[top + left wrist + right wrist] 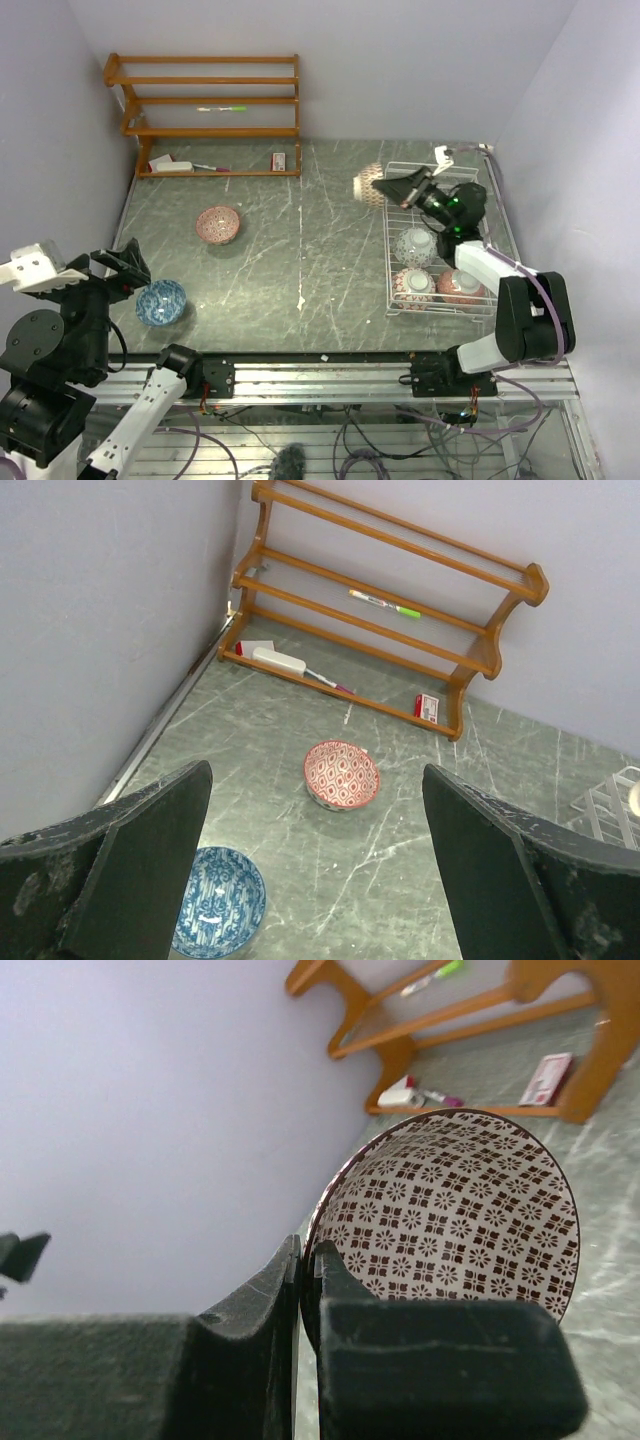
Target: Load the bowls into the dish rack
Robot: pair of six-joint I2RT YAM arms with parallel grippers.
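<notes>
From above, the right gripper [384, 187] is clenched on the rim of the brown-patterned bowl [369, 185], which it carries tipped on its edge above the table [300, 250]. The bowl hangs just outside the upper left corner of the dish rack [470, 172], so the rack lies to the right of the fingers and slightly lower in the frame. Three bowls sit in the rack's lower half, and its upper rows look free. At lower left the left gripper [127, 272] is spread wide, grasping nothing. It is just beside the blue bowl [160, 301], with the red bowl [217, 224] farther up the table. Both are much nearer this arm than the right one.

In the left wrist view, the released fingers [120, 880] frame the red bowl [342, 774] at centre. The blue bowl [218, 900] lies at lower left by the left finger. The wooden shelf [390, 610] stands behind.

In the right wrist view, the two fingers [430, 1360] pinch the bowl's wall [460, 1220] at its left rim. Its patterned inside faces the camera, so the bowl stands on edge. The rack is out of this frame.
</notes>
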